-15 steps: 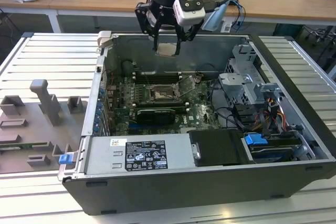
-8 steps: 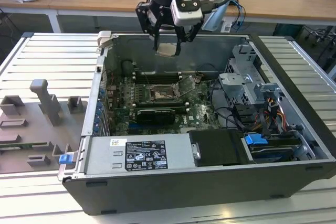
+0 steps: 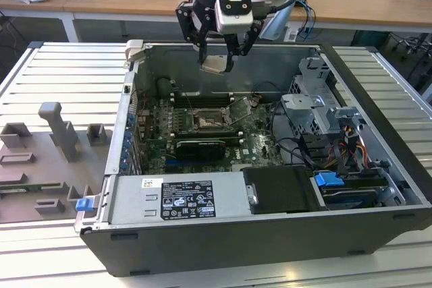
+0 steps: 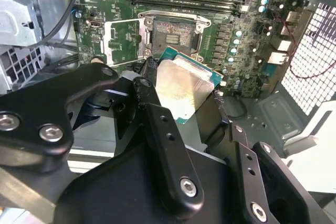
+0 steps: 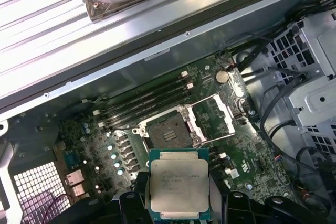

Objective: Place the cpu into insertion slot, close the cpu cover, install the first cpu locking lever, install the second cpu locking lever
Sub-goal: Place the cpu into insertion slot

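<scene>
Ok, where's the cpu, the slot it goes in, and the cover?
cpu [image 5: 180, 184]: first wrist view, middle of its metal face.
insertion slot [image 5: 166, 133]: first wrist view, its dark centre.
cpu cover [image 5: 226, 115]: first wrist view, outer bar of the open frame.

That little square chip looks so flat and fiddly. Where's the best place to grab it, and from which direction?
Pinch two opposite thin edges, coming down from above. The cpu is a flat square with its metal face up, so only its rims give purchase. The tool holds it that way, clamped on opposite sides, above the insertion slot.
</scene>
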`<state>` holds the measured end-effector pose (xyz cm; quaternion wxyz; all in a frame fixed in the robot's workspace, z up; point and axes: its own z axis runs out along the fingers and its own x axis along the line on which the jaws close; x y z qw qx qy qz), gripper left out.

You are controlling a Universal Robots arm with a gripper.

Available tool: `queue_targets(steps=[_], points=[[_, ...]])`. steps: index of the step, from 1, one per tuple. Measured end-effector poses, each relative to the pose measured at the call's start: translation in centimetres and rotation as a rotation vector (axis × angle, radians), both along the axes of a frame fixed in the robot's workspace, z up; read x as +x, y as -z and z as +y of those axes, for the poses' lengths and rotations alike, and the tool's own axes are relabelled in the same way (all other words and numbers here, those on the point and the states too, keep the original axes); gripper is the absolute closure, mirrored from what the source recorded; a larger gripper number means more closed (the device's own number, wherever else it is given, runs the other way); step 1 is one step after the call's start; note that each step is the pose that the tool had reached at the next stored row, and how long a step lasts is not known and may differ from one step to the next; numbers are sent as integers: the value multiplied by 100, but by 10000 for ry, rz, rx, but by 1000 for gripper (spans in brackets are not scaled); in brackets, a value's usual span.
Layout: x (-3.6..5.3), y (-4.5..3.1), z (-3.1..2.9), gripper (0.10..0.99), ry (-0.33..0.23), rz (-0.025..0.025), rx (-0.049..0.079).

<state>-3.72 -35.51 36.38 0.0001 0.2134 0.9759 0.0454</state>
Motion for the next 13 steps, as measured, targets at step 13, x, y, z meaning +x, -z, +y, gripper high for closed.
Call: queue_targets(steps=[13], points=[[0, 20, 0, 545, 156, -1, 1]])
